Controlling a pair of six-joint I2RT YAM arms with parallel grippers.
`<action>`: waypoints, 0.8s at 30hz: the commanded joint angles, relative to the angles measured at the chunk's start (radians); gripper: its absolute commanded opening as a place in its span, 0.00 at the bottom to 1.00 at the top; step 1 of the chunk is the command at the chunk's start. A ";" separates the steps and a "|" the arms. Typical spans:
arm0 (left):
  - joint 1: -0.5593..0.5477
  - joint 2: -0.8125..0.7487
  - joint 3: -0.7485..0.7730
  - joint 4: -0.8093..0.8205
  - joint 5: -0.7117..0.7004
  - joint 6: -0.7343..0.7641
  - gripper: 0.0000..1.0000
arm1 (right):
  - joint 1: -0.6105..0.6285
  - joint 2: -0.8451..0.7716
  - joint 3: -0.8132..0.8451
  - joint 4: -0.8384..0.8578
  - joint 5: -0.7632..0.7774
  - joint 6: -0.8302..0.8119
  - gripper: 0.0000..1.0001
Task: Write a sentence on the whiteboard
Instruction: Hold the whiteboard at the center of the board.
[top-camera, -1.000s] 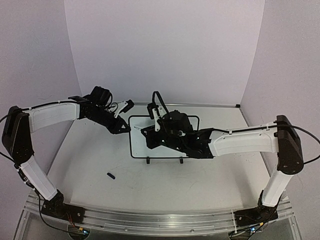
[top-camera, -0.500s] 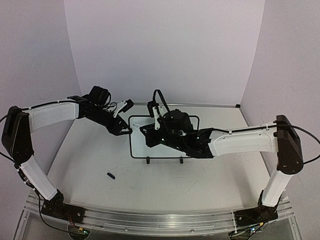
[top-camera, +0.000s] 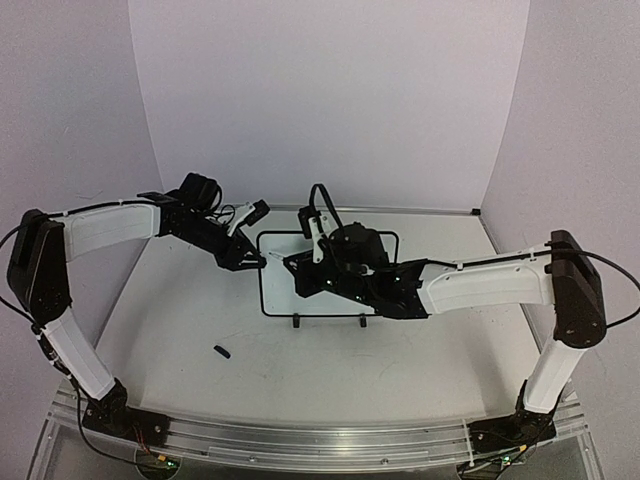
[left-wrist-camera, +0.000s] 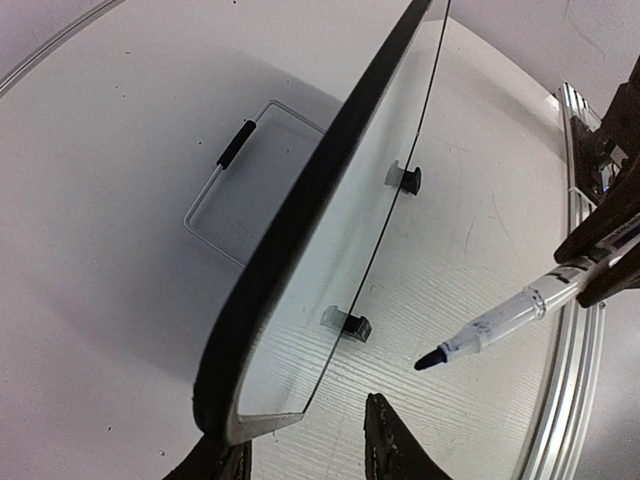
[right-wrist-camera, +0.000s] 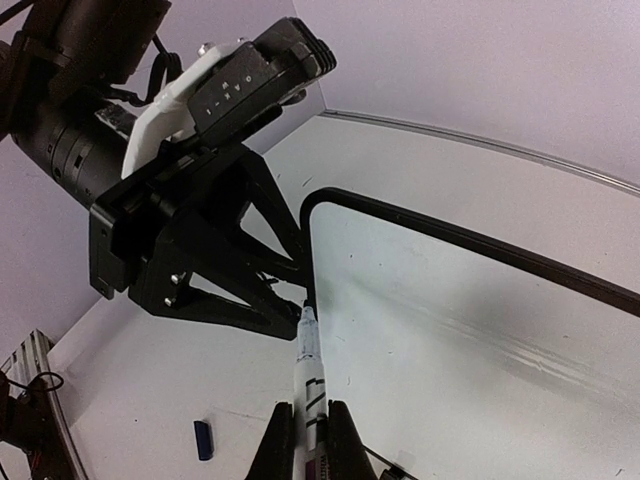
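Note:
The whiteboard (top-camera: 275, 295) stands tilted at the table's middle, and no writing shows on its face (right-wrist-camera: 480, 330). My right gripper (top-camera: 305, 270) is shut on a white marker (right-wrist-camera: 308, 380) with its cap off. In the right wrist view the marker's dark tip points at the board's left frame. In the left wrist view the marker (left-wrist-camera: 520, 310) hangs in front of the board, tip apart from it. My left gripper (left-wrist-camera: 305, 435) is open, its jaws at the board's left edge (left-wrist-camera: 250, 415).
The marker's blue cap (top-camera: 221, 351) lies on the table in front left of the board, and it also shows in the right wrist view (right-wrist-camera: 203, 438). The board's wire stand (left-wrist-camera: 230, 190) props it from behind. Purple walls close in the table on three sides.
My right gripper has shifted a little right with the marker, away from the board's left edge. The left arm has hardly moved.

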 joint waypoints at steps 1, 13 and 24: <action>0.007 0.019 0.046 0.027 0.023 0.026 0.35 | -0.003 -0.044 -0.001 0.038 -0.001 0.001 0.00; 0.020 0.040 0.040 0.032 -0.006 0.040 0.22 | -0.015 -0.009 0.043 0.038 -0.014 -0.021 0.00; 0.025 0.048 0.038 0.029 -0.015 0.051 0.15 | -0.026 0.033 0.089 0.038 -0.020 -0.035 0.00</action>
